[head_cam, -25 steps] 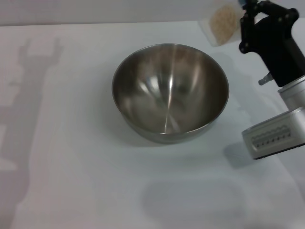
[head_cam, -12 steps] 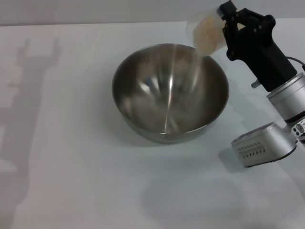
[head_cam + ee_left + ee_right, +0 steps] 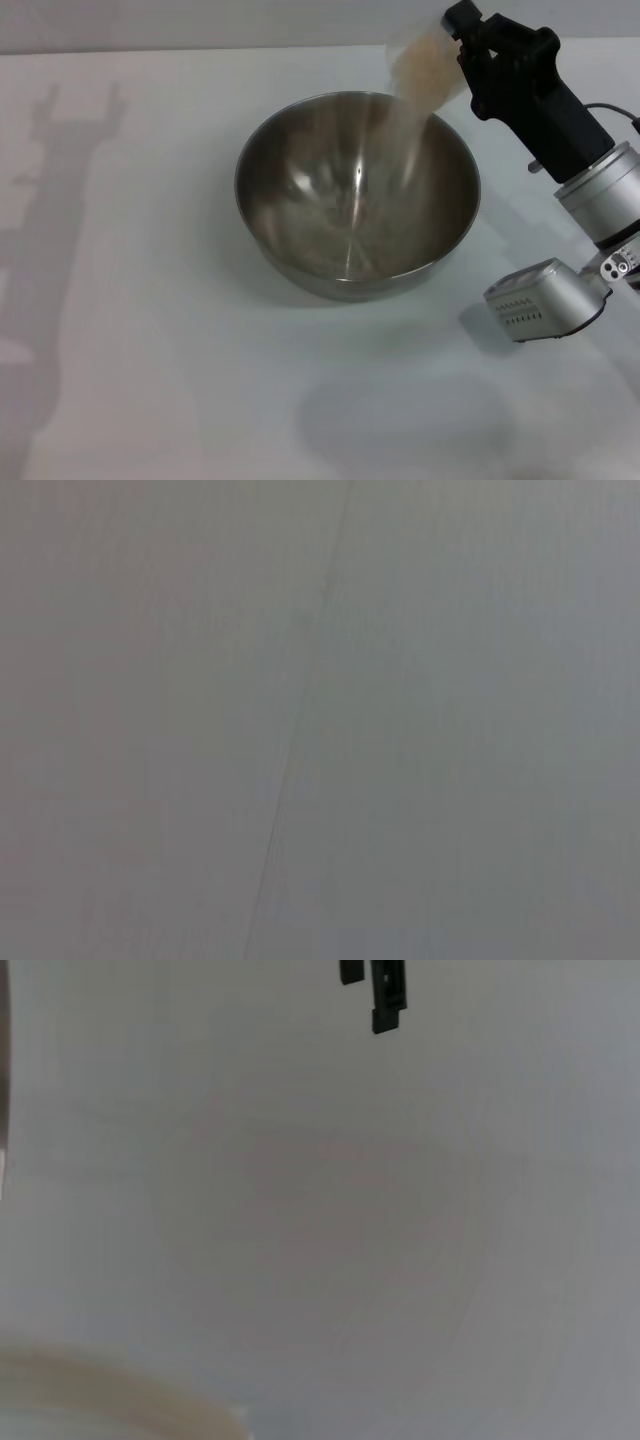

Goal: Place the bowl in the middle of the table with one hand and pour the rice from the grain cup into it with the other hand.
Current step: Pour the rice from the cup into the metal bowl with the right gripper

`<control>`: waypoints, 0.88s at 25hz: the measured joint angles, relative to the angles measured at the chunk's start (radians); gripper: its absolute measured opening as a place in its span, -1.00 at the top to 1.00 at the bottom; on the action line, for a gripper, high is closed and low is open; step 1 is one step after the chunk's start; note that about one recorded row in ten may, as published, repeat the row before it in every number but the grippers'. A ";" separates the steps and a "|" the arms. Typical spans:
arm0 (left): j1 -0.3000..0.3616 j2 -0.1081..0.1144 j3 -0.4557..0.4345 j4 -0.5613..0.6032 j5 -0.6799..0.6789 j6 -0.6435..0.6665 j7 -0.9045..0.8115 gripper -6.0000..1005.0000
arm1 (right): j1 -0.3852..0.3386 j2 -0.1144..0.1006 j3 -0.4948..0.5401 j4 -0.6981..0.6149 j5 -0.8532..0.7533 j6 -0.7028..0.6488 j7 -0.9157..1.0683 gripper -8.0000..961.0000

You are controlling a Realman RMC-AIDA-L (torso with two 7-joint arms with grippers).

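Stainless steel, shiny and brushed inside, the bowl (image 3: 357, 195) stands upright near the middle of the white surface (image 3: 150, 330), and it is much wider than the cup above it. At the far right side of its rim, the right hand (image 3: 462, 48) holds the grain cup (image 3: 425, 62) clamped between its black fingers, above the bowl and not touching it. The cup is tilted strongly, with its mouth turned down toward the inside of the bowl. Pale beige rice (image 3: 405, 115) falls from the mouth in a loose stream that crosses the far right part of the rim and reaches the inner wall; some grains lie spread over the inside, toward the bottom. The white-and-grey right arm comes in from the right edge of the head view, and its grey wrist block hangs over the surface to the right of the bowl. The left hand does not show in any view; only a long grey shadow lies on the left part of the surface. The left wrist view shows only a plain grey area with a thin line.
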 joint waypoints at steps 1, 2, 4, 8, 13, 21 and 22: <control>0.000 0.000 0.000 -0.001 0.000 0.000 0.000 -0.68 | 0.006 0.000 -0.004 -0.009 -0.007 0.001 -0.006 0.96; 0.000 0.000 0.000 -0.001 0.000 0.000 0.000 -0.68 | 0.009 0.000 -0.007 -0.014 -0.010 0.002 -0.007 0.96; 0.000 0.000 0.000 -0.001 0.000 0.000 0.000 -0.68 | 0.012 0.000 -0.009 -0.019 -0.014 0.002 -0.007 0.96; 0.000 0.000 0.000 -0.001 0.000 0.000 0.000 -0.68 | 0.024 0.001 -0.011 -0.027 -0.025 0.003 -0.008 0.96; 0.000 0.000 0.000 -0.003 0.000 -0.001 -0.001 -0.68 | 0.038 0.001 -0.011 -0.048 -0.057 0.006 -0.012 0.95; 0.000 0.000 0.000 -0.003 0.000 0.000 -0.010 -0.68 | 0.059 0.001 -0.013 -0.074 -0.133 0.015 -0.096 0.96; 0.000 0.000 0.000 -0.003 0.000 0.000 -0.010 -0.68 | 0.059 0.001 -0.013 -0.074 -0.133 0.015 -0.096 0.96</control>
